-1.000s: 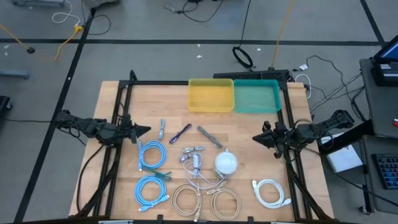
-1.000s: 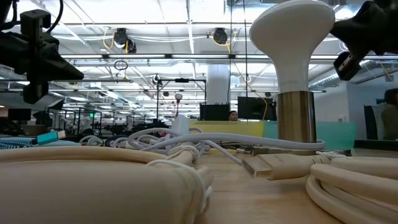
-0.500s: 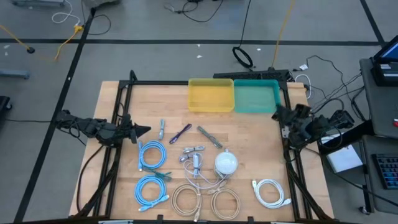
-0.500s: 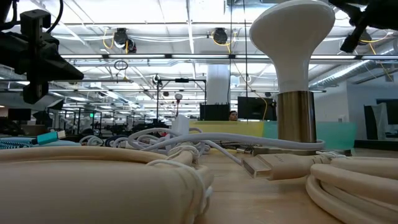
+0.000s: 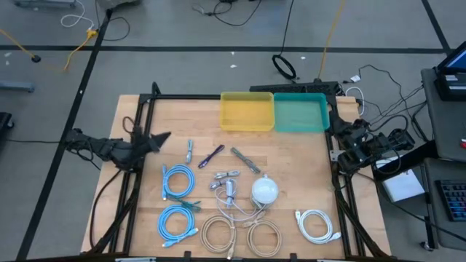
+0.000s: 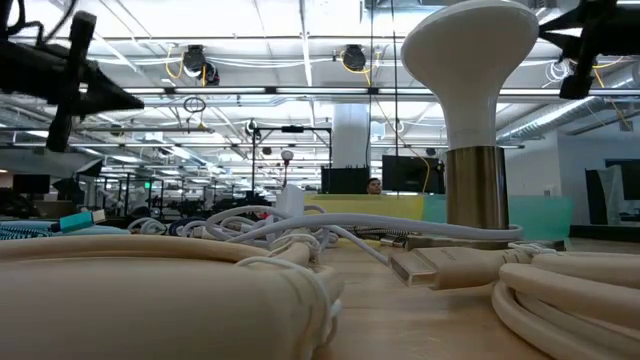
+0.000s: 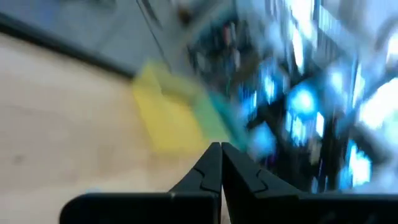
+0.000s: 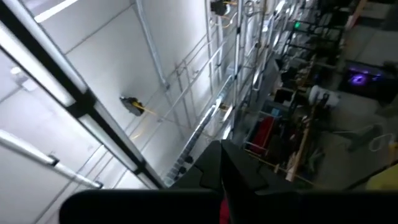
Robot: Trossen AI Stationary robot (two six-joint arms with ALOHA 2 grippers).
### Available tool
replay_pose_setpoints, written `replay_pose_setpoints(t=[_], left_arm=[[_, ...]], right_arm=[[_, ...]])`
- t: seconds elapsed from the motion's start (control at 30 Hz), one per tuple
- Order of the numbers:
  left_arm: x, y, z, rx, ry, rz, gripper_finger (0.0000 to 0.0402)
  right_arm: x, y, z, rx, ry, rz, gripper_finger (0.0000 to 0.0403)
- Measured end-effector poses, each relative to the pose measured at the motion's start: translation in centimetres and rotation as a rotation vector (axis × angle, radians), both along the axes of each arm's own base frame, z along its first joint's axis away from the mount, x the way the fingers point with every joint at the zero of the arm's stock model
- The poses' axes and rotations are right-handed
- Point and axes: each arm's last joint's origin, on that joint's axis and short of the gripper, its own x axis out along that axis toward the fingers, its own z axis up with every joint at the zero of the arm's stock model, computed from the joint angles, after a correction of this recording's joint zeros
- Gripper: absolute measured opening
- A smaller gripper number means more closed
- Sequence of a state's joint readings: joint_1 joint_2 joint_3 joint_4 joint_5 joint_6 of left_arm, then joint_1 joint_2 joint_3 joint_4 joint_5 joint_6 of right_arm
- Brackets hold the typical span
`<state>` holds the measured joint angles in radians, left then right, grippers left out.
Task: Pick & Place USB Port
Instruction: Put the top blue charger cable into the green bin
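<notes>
Fingers shut and empty, USB pieces loose on the surface

Both arms hung at the edges of the wooden surface (image 5: 291, 171), and neither touched anything. The left gripper (image 5: 163, 135) was over the surface's left part, well apart from the clutter, pointing toward the middle. In the left wrist view its fingers (image 7: 210, 163) met tip to tip with nothing between them. The right gripper (image 5: 328, 125) sat by the right edge, just beside the teal bin (image 5: 300, 114) and tilted upward, so its wrist view looked at the ceiling. Its fingers (image 8: 214, 163) were pressed together and empty too.

The small USB pieces (image 5: 227, 176) lay in the middle of the surface, between the bins and the coils. A purple piece (image 5: 211, 155), a grey stick (image 5: 245, 160) and a small bluish piece (image 5: 189, 151) lay nearer the bins. Which of them was the port could not be told.

The yellow bin (image 5: 247, 113) stood at the far edge, touching the teal bin, and both looked empty. Two blue coils (image 5: 178, 180) lay left of the pieces, one behind the other. Two beige coils (image 5: 218, 234) lay at the near edge, with a white coil (image 5: 317, 224) to their right. A white dome (image 5: 264, 191) on a metal stem stood just right of the pieces, over thin white cable.
</notes>
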<state>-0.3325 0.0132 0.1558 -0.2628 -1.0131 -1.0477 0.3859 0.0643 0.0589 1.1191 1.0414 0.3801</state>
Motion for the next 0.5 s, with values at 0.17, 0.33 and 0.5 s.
replay_pose_setpoints(t=[0.17,0.33,0.5], left_arm=[[-0.5,0.5,3.0,-0.101,-0.318,0.208,0.0006],[-1.1,1.0,4.3,-0.217,-0.528,0.295,0.0006],[-1.5,1.2,5.8,-0.290,-0.734,0.261,0.0006]], right_arm=[[0.0,0.0,0.0,-0.001,0.016,-0.016,0.0000],[-0.2,-0.2,-0.1,0.039,0.032,-0.049,0.0000],[-1.0,-0.6,0.5,0.002,-0.015,-0.111,0.0000]])
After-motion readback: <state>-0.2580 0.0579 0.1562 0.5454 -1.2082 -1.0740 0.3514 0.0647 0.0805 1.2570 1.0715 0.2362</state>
